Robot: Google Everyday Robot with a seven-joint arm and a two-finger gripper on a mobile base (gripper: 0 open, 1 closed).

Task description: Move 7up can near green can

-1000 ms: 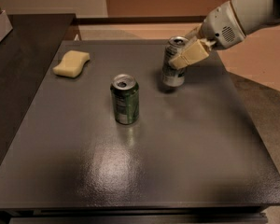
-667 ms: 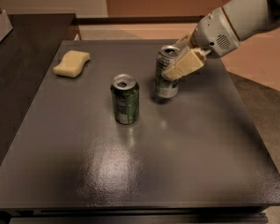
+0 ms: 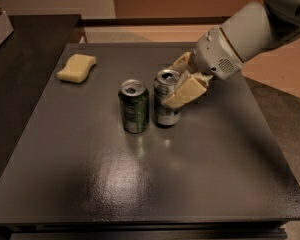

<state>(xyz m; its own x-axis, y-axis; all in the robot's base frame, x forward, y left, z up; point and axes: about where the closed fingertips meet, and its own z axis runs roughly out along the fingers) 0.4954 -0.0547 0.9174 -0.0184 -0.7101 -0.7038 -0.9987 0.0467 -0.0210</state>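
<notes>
Hand (image 3: pixel 171 84) is clamped on the 7up can (image 3: pixel 164 115), gripping its upper body. The can stands upright mid-worktop (image 3: pixel 140 184), just beside the green can (image 3: pixel 134 109) on its right-edge side with a narrow gap, so placement looks done. Yellow sponge (image 3: pixel 77 67) sits near the far-left corner, well apart. Nothing blocks release.

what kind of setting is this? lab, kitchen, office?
Probably an indoor lab or office test area: a dark table set with props, a yellow sponge, a green can and a 7up can. The end effector grips the 7up can right beside the green can.
</notes>
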